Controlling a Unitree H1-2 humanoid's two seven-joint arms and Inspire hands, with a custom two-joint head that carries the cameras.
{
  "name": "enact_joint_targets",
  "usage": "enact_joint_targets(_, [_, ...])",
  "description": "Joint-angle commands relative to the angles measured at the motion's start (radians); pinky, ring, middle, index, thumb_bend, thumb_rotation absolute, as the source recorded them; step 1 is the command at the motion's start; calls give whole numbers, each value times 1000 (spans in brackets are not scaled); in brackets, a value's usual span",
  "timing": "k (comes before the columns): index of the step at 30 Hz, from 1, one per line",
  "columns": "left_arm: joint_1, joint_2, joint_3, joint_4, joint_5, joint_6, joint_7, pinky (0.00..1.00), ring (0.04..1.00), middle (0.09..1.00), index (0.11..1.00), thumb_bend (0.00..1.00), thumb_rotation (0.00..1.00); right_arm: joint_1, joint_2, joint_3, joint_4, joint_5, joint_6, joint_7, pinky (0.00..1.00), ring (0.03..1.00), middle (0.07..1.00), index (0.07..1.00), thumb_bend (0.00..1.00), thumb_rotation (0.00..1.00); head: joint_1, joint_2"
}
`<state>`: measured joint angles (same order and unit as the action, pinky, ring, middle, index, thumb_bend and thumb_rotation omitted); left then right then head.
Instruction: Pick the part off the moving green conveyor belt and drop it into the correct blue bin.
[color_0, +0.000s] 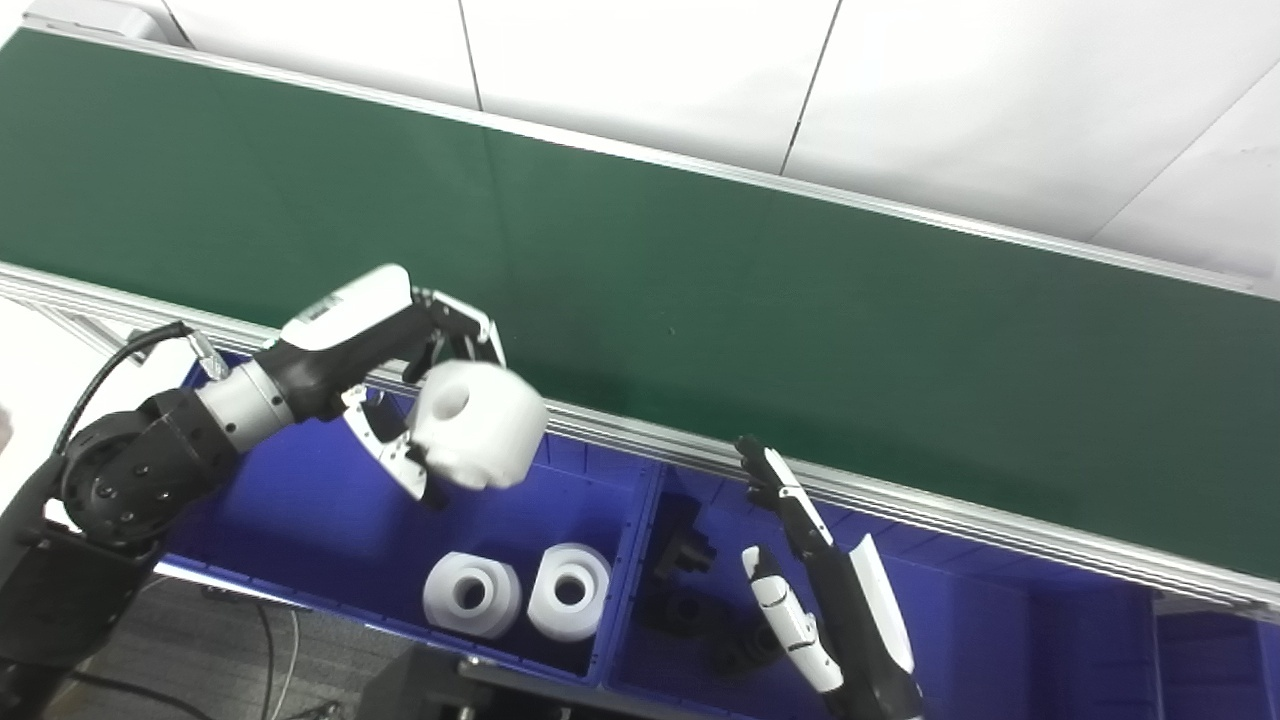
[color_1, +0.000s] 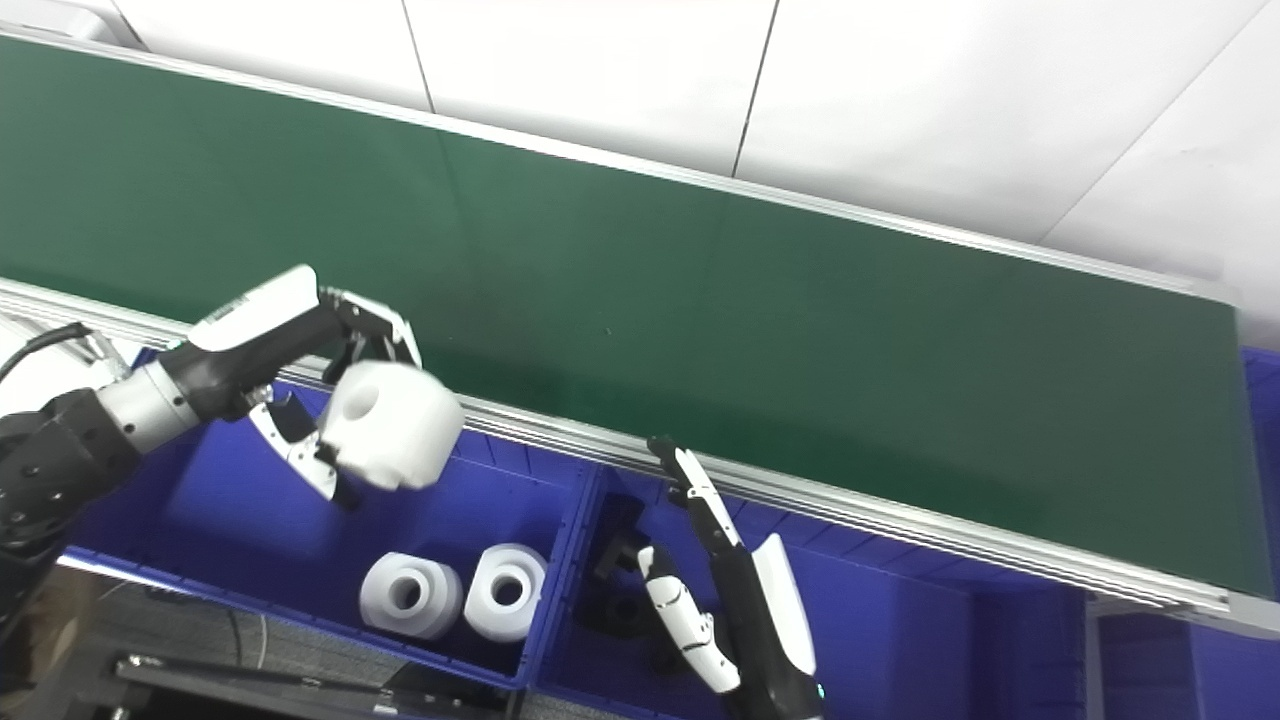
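- The dark parts (color_0: 700, 590) in the right blue plastic bin (color_0: 1000, 640) are hard to make out; they are black, angular shapes low in shadow, and the right arm covers some of them.
- The right blue plastic bin is cut off by the bottom edge of the picture.
- The left hand (color_0: 420, 400) is partly hidden behind the white, rounded plastic part with a round hole (color_0: 478, 424); its black and white fingers (color_0: 395, 455) are wrapped around this part and grasp it.
- The white part hangs in the air above the left blue bin, just in front of the ribbed aluminium rail (color_0: 640, 435) of the belt.
- Under it, on the bin floor, two white stepped plastic cylinders with holes (color_0: 515, 592) lie side by side, touching.
- The right hand (color_0: 800, 570) is above the right bin; its fingers are stretched out, apart and hold nothing.
- The matte green conveyor belt (color_0: 700, 280) behind the rail is flat and smooth.
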<state>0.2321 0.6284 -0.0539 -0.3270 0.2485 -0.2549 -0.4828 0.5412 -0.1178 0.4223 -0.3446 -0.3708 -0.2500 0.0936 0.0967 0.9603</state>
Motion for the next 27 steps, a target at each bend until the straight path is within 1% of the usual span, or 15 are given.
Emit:
enact_joint_targets(1, [12,16,8,-17,-4,-30,19,166,218,471,288,547,0,7,11,3,-14,4,-21,-8,869,933,961,932,385,999,-2,1])
enact_joint_targets(4, [40,-9,12,30,6,-104,62,172,224,471,300,547,0,6,12,4,-15,4,-19,-8,866,931,958,930,380,996,-4,2])
enact_joint_targets(7, [67,-39,15,64,7,-161,102,208,255,471,339,545,0,6,14,3,-15,4,-20,-9,869,932,959,930,380,993,-6,3])
enact_joint_targets(11, [99,-74,17,108,51,-203,158,206,255,471,353,546,0,5,14,1,-13,0,-21,-10,867,932,958,927,388,997,-7,3])
enact_joint_targets(15, [101,-72,-14,179,116,-215,234,188,247,472,362,547,0,4,13,2,-20,2,-13,-5,863,930,959,929,388,1000,-7,3])
enact_joint_targets(17, [95,-70,-42,239,162,-215,317,175,236,472,375,547,0,6,14,3,-25,1,-11,-4,863,930,959,928,385,996,-13,7])
enact_joint_targets(18, [92,-70,-55,266,187,-215,360,174,235,466,402,542,0,7,15,3,-27,0,-11,-4,862,929,958,928,384,995,-16,7])
enact_joint_targets(19, [87,-66,-75,297,211,-215,413,175,238,456,452,532,0,8,15,3,-28,0,-10,-5,861,929,958,927,385,994,-18,11])
enact_joint_targets(20, [81,-59,-98,328,232,-215,464,192,259,454,486,524,0,9,15,3,-30,1,-8,-4,862,929,957,927,387,993,-19,12])
enact_joint_targets(21, [76,-50,-122,354,248,-215,511,196,262,454,489,524,0,10,14,3,-31,0,-7,-3,862,929,957,927,387,993,-19,13])
enact_joint_targets(23, [68,-34,-160,391,269,-215,574,220,289,457,499,521,0,11,13,4,-35,-2,-5,-1,863,930,957,928,387,995,-19,16])
enact_joint_targets(24, [65,-27,-175,405,276,-215,595,304,377,466,503,518,0,12,13,4,-37,-4,-4,-1,863,929,956,928,388,997,-19,16])
enact_joint_targets(25, [62,-20,-190,418,283,-215,614,333,407,470,504,518,0,13,12,4,-37,-2,-5,-1,863,929,956,928,388,999,-15,14])
enact_joint_targets(26, [59,-13,-204,427,286,-215,630,464,540,589,500,510,41,14,12,4,-37,0,-6,-1,865,930,956,929,389,998,-15,14])
enact_joint_targets(27, [57,-9,-214,437,273,-215,623,509,586,629,499,507,56,14,12,4,-35,3,-8,-2,866,931,956,929,389,997,-13,17])
